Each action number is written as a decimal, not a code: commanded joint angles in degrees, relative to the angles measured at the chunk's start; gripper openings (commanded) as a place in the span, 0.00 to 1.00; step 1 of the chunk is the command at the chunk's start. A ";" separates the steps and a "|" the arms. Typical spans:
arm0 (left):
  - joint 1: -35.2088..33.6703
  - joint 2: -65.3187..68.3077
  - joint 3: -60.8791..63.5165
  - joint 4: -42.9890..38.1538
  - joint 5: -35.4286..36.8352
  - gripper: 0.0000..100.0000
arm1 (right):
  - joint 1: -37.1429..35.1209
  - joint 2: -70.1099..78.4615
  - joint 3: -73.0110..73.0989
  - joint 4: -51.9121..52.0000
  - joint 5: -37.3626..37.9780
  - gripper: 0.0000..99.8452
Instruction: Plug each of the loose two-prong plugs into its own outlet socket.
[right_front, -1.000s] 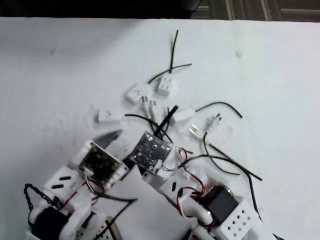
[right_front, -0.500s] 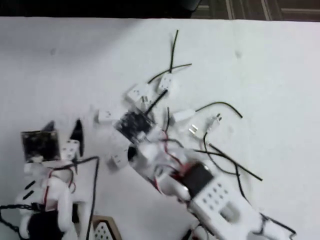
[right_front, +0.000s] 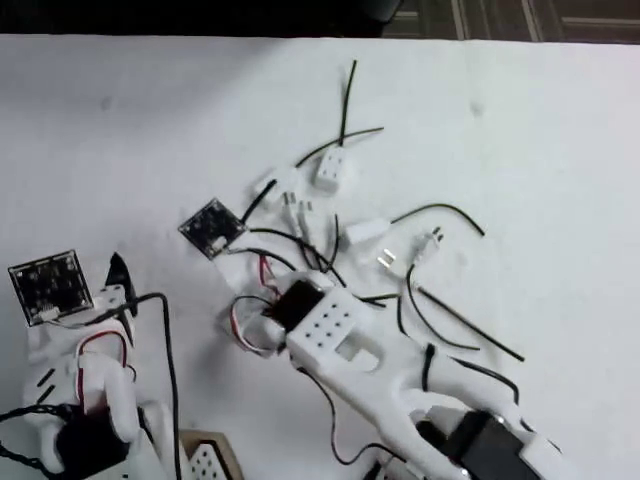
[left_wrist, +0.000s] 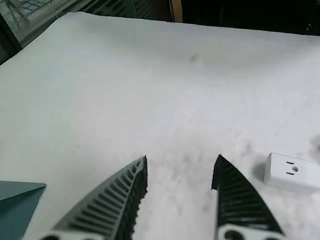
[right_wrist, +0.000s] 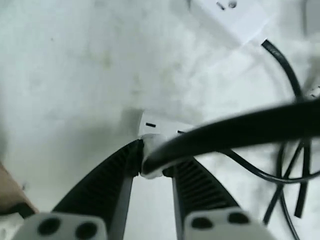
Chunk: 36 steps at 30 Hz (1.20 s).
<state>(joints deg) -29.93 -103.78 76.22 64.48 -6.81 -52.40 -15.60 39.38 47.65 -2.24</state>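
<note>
My right gripper (right_wrist: 152, 165) is shut on a white two-prong plug (right_wrist: 150, 161) whose black cord (right_wrist: 235, 132) runs off sideways. The plug sits against a white outlet socket (right_wrist: 156, 126) with two slots showing. In the high view this gripper (right_front: 218, 238) lies under its own camera board, left of the pile. My left gripper (left_wrist: 180, 190) stands open over bare table, with a white outlet socket (left_wrist: 292, 171) off to one side. In the high view it (right_front: 118, 272) is at the near left. More loose plugs (right_front: 390, 262) and an outlet (right_front: 332, 168) lie at the centre.
Black cords (right_front: 440, 320) loop across the white table (right_front: 520, 130) beside the right arm. Another outlet (right_wrist: 235, 15) lies beyond the held plug. A tan object (right_front: 205, 455) sits at the near edge by the left arm. The far left of the table is bare.
The right arm carried the plug and cord left and away, from the centre to the outlet on the pile's left. The left arm swung from the centre to the near left.
</note>
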 joint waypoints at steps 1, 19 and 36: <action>-0.48 -0.57 0.53 0.09 0.70 0.22 | -0.40 0.31 -2.55 -3.56 -0.97 0.02; -0.48 -0.57 1.93 0.00 0.70 0.22 | -0.31 0.84 2.37 -9.19 -3.08 0.02; -0.57 -0.57 1.93 0.00 0.62 0.22 | -1.98 7.60 3.60 -11.21 -3.16 0.02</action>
<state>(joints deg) -29.93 -103.96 78.33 64.48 -6.81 -53.63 -9.63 43.60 36.04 -5.14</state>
